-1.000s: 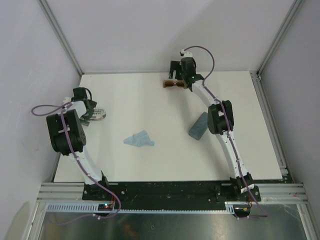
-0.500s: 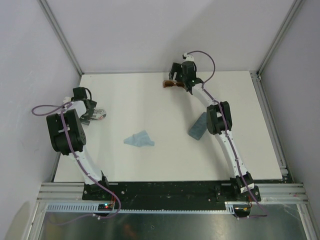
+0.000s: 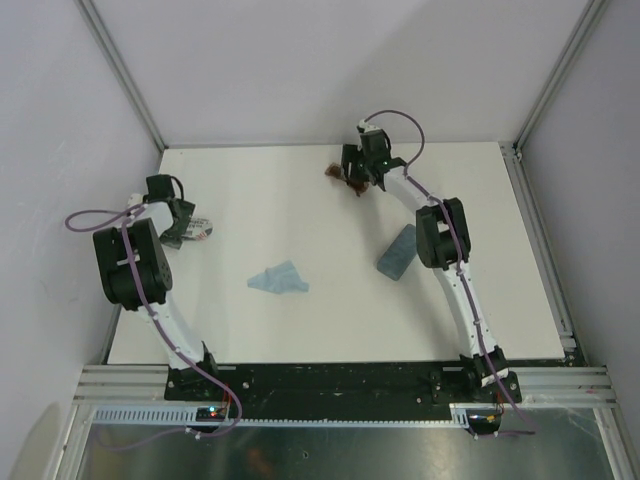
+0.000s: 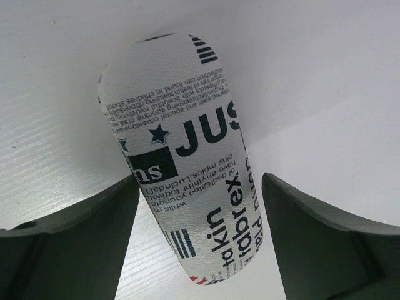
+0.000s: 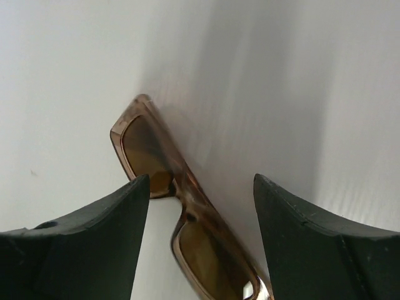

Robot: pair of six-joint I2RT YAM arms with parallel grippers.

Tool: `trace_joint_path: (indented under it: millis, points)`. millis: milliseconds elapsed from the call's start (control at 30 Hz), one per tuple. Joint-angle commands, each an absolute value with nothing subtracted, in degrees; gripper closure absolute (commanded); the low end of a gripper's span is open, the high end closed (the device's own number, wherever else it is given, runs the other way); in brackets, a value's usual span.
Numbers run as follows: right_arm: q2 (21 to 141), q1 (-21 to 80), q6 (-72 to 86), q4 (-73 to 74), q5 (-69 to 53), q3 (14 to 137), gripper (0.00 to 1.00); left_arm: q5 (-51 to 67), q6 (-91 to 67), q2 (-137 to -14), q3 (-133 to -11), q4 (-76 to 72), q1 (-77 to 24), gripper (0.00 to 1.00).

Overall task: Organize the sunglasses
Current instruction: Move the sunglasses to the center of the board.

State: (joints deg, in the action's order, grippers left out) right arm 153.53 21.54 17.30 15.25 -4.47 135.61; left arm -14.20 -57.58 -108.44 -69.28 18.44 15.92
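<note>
Brown-amber sunglasses [image 5: 150,150] lie on the white table, well beyond the blue cloth [image 3: 278,279] and to its right, toward the back wall. From overhead they are now only partly hidden under the right gripper [image 5: 200,181]. A second ago the whole frame showed just beside it, on the cloth's side.

Change noted: the right arm has swung across and come down over the pair. Its wrist view has both fingers spread wide, one on each side of the frame, with the bridge and one lens between them. Nothing is held yet, but the gripper has touched the frame and turned it.

The left gripper [image 4: 199,181] has not moved. It sits left of the cloth and a little beyond it, fingers wide apart around a white newsprint-patterned case [image 4: 181,125]. One finger is very near the case's side, but I cannot tell whether it touches.

A grey-blue case [image 3: 397,252] lies to the right of the cloth. No white-framed pair shows in any view.

Reading: the approach looks finished and closing on the frame is probably next. The frame lies diagonally across the gap, so a squeeze may catch a lens rather than the bridge — worth watching.
</note>
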Motion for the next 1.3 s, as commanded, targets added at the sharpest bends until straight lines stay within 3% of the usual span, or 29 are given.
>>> trace_joint_path:
  millis: [0,300,467,533,800,1200,1267]
  points:
    - [143.4,23.3,12.2,18.5,-5.1,125.6,0.29,-11.5,-57.3,-108.9,-66.9,20.8,13.9,0.15]
    - [129.0,25.2,8.5,13.5,-10.3,103.1,0.43,-6.8,-50.4,-110.8,-68.0,20.7,10.7,0.19]
    - [124.5,25.7,8.8,12.8,-11.4,96.3,0.62,-6.2,-48.5,-109.5,-67.1,20.5,9.8,0.29]
    - [122.3,25.8,9.8,11.6,-12.1,93.2,0.65,-5.9,-47.2,-109.2,-67.1,20.4,9.1,0.32]
    - [112.3,26.5,12.3,7.6,-12.5,82.0,0.72,-5.6,-45.4,-106.7,-64.3,19.9,4.8,0.45]
    - [97.9,28.4,15.4,6.8,-9.4,69.0,0.76,-1.2,-39.2,-101.5,-63.1,19.4,-15.8,0.48]
    - [95.8,28.2,16.0,6.5,-8.2,66.7,0.72,-0.6,-38.4,-101.8,-63.2,19.2,-18.5,0.48]
